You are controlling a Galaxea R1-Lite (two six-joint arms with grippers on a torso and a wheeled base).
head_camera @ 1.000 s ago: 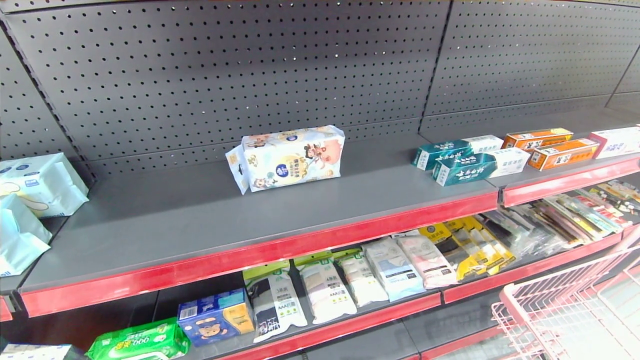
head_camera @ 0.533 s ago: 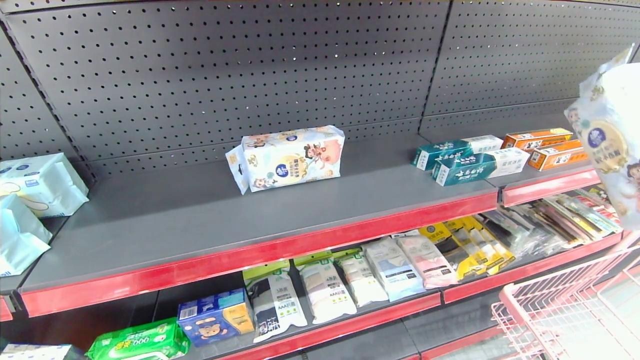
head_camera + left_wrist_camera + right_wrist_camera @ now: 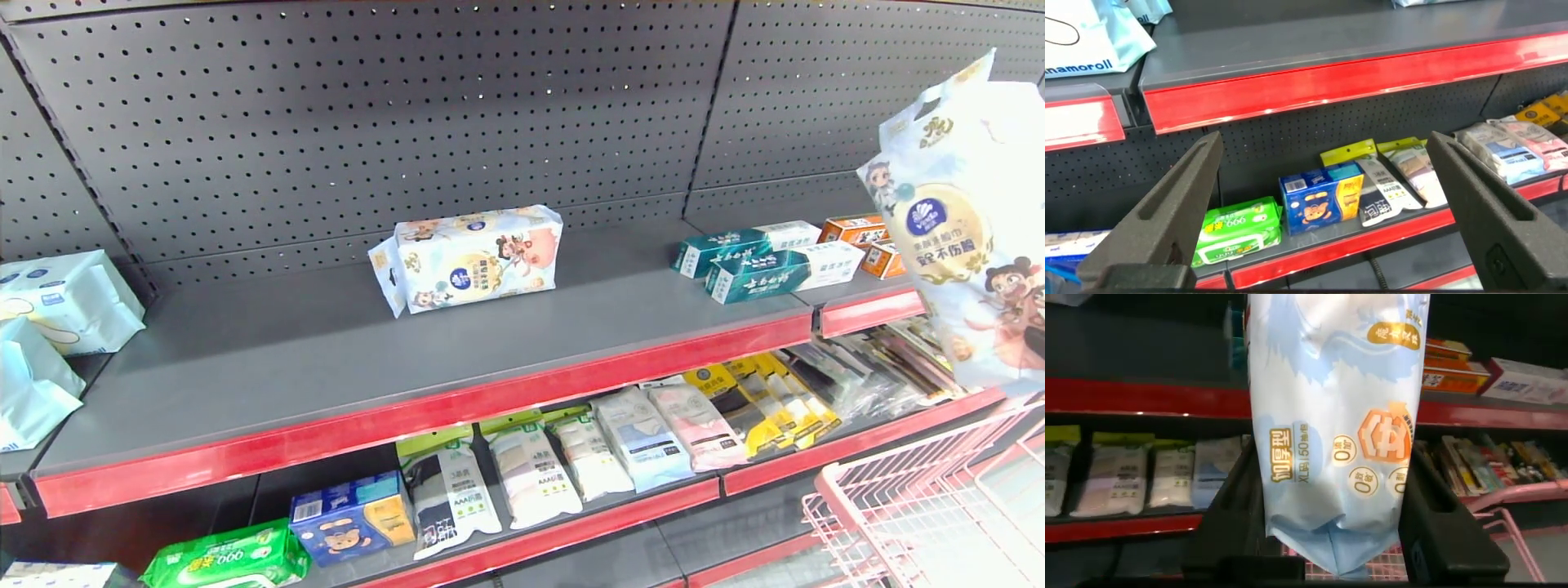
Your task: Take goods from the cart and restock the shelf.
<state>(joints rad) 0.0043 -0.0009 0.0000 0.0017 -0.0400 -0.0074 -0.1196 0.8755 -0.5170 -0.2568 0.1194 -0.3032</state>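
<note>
A large white-and-blue cartoon-printed pack [image 3: 963,237] hangs upright in the air at the right, in front of the right shelf bay and above the pink wire cart [image 3: 922,506]. My right gripper [image 3: 1331,498] is shut on this pack [image 3: 1339,433], one dark finger on each side of its lower part. A matching smaller pack [image 3: 478,257] stands on the grey upper shelf [image 3: 326,343] near the back. My left gripper [image 3: 1323,204] is open and holds nothing, low down, facing the lower shelves.
Teal toothpaste boxes [image 3: 767,260] and orange boxes [image 3: 865,237] lie on the upper shelf's right part. Pale blue packs [image 3: 57,302] sit at its left end. Bagged goods [image 3: 637,441] fill the lower shelf. Bare grey shelf surrounds the standing pack.
The held pack has come into the head view from the right edge, rising and moving left; it now covers the orange and white boxes at the far right.
</note>
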